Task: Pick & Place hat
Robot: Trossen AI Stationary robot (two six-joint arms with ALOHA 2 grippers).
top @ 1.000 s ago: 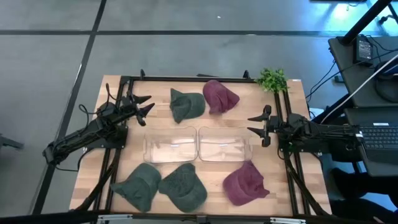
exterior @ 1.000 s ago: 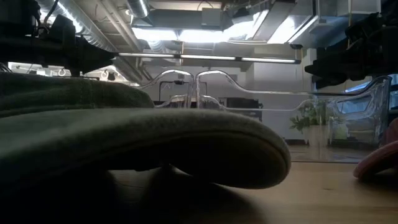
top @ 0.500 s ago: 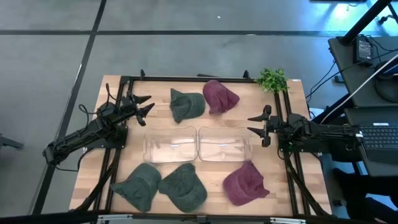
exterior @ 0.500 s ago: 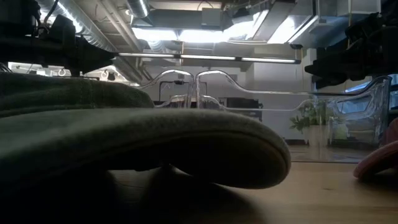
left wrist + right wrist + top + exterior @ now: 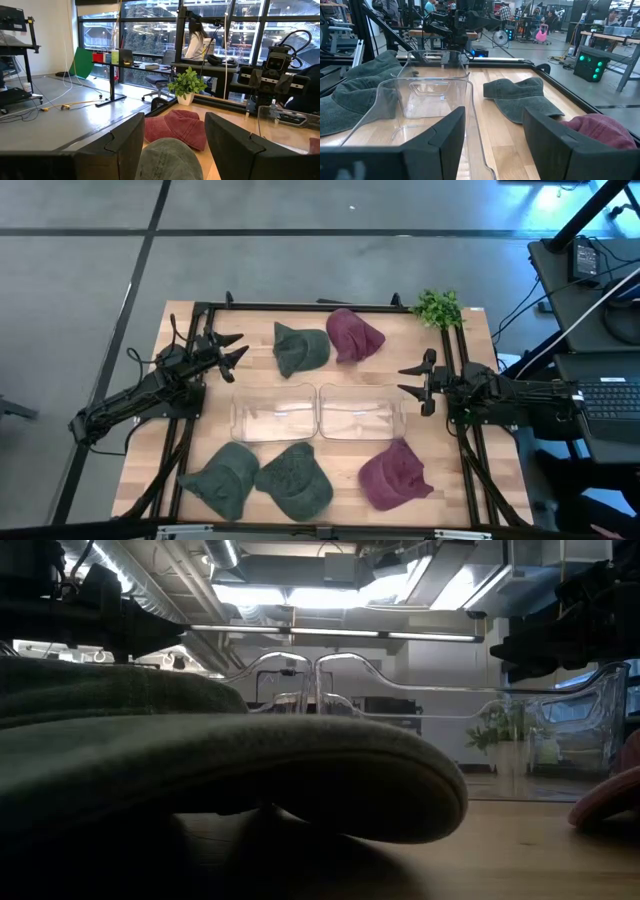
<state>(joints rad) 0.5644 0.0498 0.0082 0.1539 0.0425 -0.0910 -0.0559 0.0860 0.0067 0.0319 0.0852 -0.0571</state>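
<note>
- Left gripper is held w/ fingers apart, just beside green hat.
- Right gripper is held open-fingered, next to clear bins.

A wooden table carries 2 clear bins side by side at centre, the left bin touching the right bin. At upper centre lie a green hat and a maroon hat. Along the lower edge sit 2 green hats and another maroon hat. A small plant stands at upper right.
</note>
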